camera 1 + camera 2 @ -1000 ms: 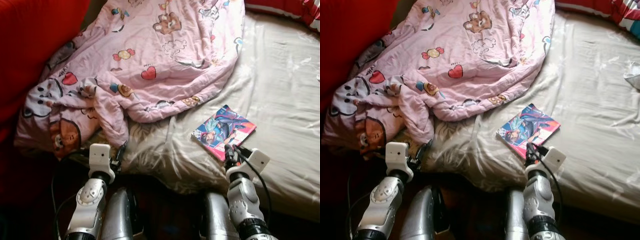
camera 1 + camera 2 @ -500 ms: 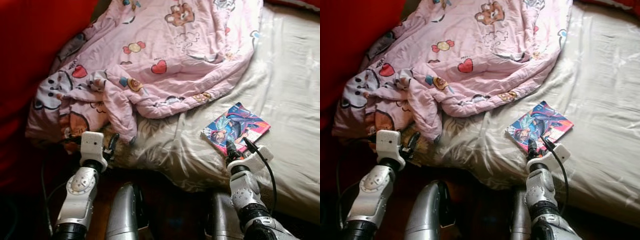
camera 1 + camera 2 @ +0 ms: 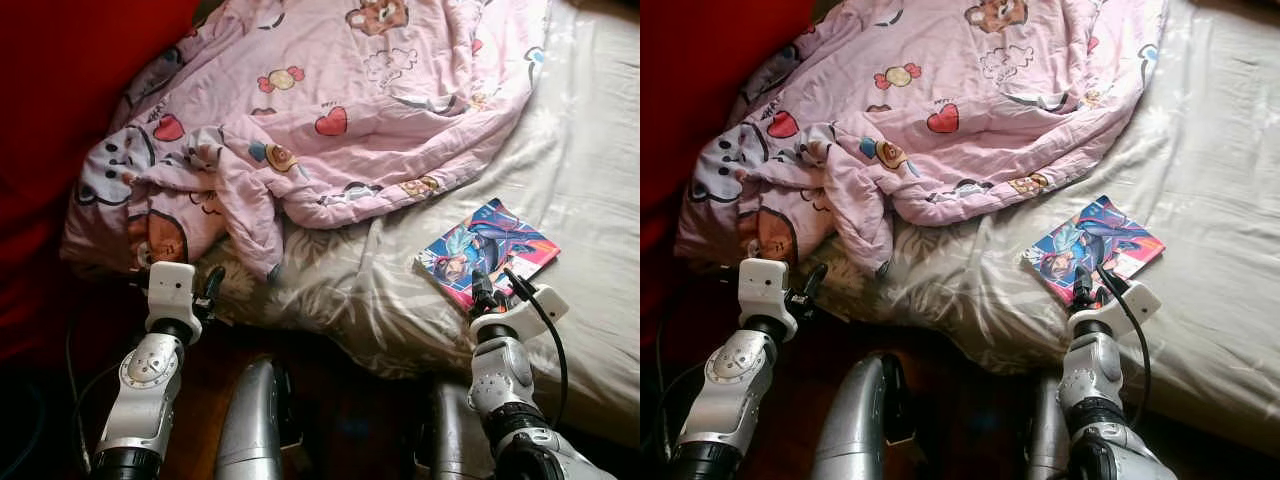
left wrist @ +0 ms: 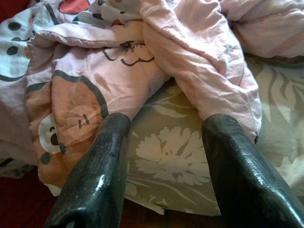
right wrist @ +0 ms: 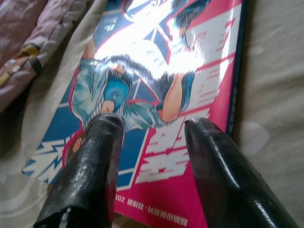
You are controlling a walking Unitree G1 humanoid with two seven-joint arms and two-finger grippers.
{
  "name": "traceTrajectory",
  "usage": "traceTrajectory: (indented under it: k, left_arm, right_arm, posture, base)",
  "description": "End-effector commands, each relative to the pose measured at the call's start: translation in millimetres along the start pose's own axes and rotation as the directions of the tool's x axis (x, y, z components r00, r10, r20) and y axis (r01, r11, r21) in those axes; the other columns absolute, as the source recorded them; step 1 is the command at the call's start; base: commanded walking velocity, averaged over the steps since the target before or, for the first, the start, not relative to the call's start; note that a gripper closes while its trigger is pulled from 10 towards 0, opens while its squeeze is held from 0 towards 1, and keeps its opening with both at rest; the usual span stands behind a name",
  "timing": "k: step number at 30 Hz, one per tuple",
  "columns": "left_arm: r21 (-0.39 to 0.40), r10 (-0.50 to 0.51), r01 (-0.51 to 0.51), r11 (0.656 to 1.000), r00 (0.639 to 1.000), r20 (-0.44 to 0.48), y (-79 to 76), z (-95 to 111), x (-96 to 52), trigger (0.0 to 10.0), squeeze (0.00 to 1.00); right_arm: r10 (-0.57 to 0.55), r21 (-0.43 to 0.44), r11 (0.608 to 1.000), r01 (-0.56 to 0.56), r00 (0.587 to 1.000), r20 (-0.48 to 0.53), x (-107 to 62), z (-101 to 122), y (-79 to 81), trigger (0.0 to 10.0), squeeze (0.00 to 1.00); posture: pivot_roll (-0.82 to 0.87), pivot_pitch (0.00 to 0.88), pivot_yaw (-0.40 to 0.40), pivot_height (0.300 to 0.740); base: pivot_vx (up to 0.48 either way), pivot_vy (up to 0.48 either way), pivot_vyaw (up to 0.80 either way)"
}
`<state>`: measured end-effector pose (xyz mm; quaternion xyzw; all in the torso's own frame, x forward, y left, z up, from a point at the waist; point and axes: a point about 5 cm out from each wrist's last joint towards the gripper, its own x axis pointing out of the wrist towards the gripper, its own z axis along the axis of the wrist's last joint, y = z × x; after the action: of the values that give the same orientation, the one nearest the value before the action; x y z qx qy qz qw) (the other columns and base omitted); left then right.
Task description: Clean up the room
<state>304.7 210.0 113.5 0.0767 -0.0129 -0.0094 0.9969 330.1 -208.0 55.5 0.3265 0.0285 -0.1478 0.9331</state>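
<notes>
Change since a second ago: the right arm has reached slightly further forward, the right claw (image 3: pixel 497 290) closing on the comic book (image 3: pixel 490 250) and the left claw (image 3: pixel 205 290) moving left, away from the tip of the hanging quilt fold; much of the shift across the picture is the head camera moving.
Left eye view: the robot stands at the bed's (image 3: pixel 600 190) edge; the comic book lies flat on the pale sheet just ahead of the right claw, whose tips reach its near edge. The pink cartoon quilt (image 3: pixel 330 100) is heaped ahead of the left claw and spills over the bed's side.
Right eye view: same layout; the left claw sits low beside the bed's edge, just under the drooping quilt fold, not touching it as far as can be seen.
Left wrist view: the left claw's fingers (image 4: pixel 99 161) stand wide apart with nothing between them; the floral sheet (image 4: pixel 166 156) and the quilt fold lie straight ahead.
Right wrist view: the right claw's fingers (image 5: pixel 97 156) are spread, empty, hovering over the book's glossy cover with both tips above its near portion.
Step in hand: likely lining up to pick the comic book off the bed.
Next move calls for: getting one finger under the thin book's near edge before closing, since it lies flat on soft bedding and could slide or sink.
</notes>
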Motion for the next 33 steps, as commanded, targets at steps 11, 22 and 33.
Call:
traceTrajectory:
  k: [11, 22, 33]
  left_arm:
    - [0.029, 0.006, -0.005, 1.0, 1.0, -0.021, 6.2, -3, -4.2, 10.0, 0.0]
    - [0.052, -0.004, 0.005, 0.999, 1.0, -0.013, 5.1, 0, -0.6, 10.0, 0.0]
    - [0.097, -0.028, 0.028, 0.995, 1.0, -0.007, 3.9, 2, -0.4, 10.0, 0.0]
  right_arm:
    - [-0.144, 0.072, 0.987, 0.141, 0.989, 0.038, -12.1, -3, -29.0, 10.0, 0.0]
    - [-0.188, 0.081, 0.979, 0.187, 0.982, 0.01, -15.0, -6, -40.1, 10.0, 0.0]
    - [-0.116, 0.109, 0.985, 0.131, 0.984, -0.136, -22.5, -34, -31.7, 10.0, 0.0]
  posture:
    - [0.08, 0.325, 0.112, 0.57]
    - [0.08, 0.306, 0.113, 0.57]
    - [0.08, 0.291, 0.119, 0.57]
  base:
    - [0.0, 0.0, 0.0]
    - [0.0, 0.0, 0.0]
    - [0.0, 0.0, 0.0]
